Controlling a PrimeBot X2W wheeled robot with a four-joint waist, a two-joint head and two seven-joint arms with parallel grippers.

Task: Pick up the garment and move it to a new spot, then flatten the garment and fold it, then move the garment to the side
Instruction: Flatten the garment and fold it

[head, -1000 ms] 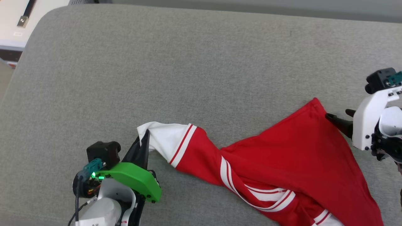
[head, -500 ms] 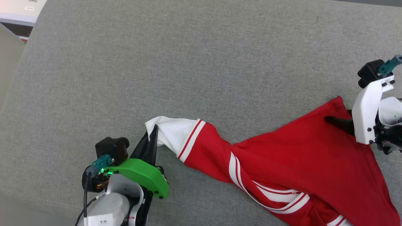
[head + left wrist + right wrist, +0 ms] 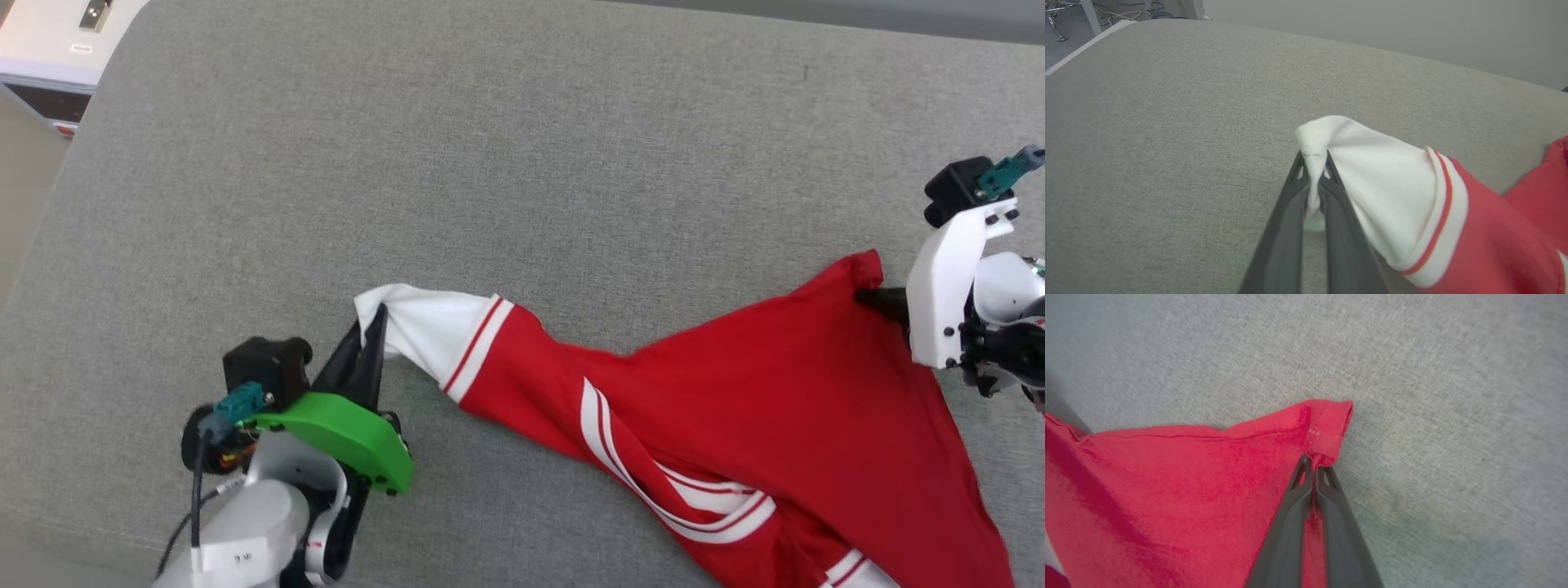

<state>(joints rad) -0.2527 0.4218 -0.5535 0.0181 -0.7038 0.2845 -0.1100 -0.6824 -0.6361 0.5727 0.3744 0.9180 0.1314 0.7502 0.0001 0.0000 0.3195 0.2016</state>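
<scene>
The garment [image 3: 735, 408], a red jersey, lies drawn out on the slant across the near right part of a grey upholstered surface [image 3: 490, 163]. Its body spreads at the lower right and runs off the bottom edge of the head view, and one sleeve reaches toward the left.

The left gripper [image 3: 371, 327] enters from the lower left with its fingers pointing up and slightly right, a green bracket [image 3: 343, 441] at the wrist. Its jaws are closed on the white sleeve end [image 3: 424, 327].

The right gripper [image 3: 873, 298] enters from the right edge, fingers pointing left from behind a white bracket [image 3: 939, 294]. Its jaws are closed on the red corner [image 3: 861, 273] at the garment's far right.

The head view gives both grips at once, with the cloth spanning between them and the paired white stripes [image 3: 596, 416] crossing its middle.

The left wrist view adds the pinch itself: a tuck of white cloth bunched between the two dark fingertips, with the red-and-white trim [image 3: 1443, 212] where the white meets the red. Beyond the surface's far edge it also shows a pale wall [image 3: 1372, 24] and a patch of floor [image 3: 1069, 20].

The right wrist view adds the stitched hem line [image 3: 1188, 436] along the red edge, and shows the corner curling over just above the fingertips. The gripped white end clears the surface; whether the red corner does cannot be told.
</scene>
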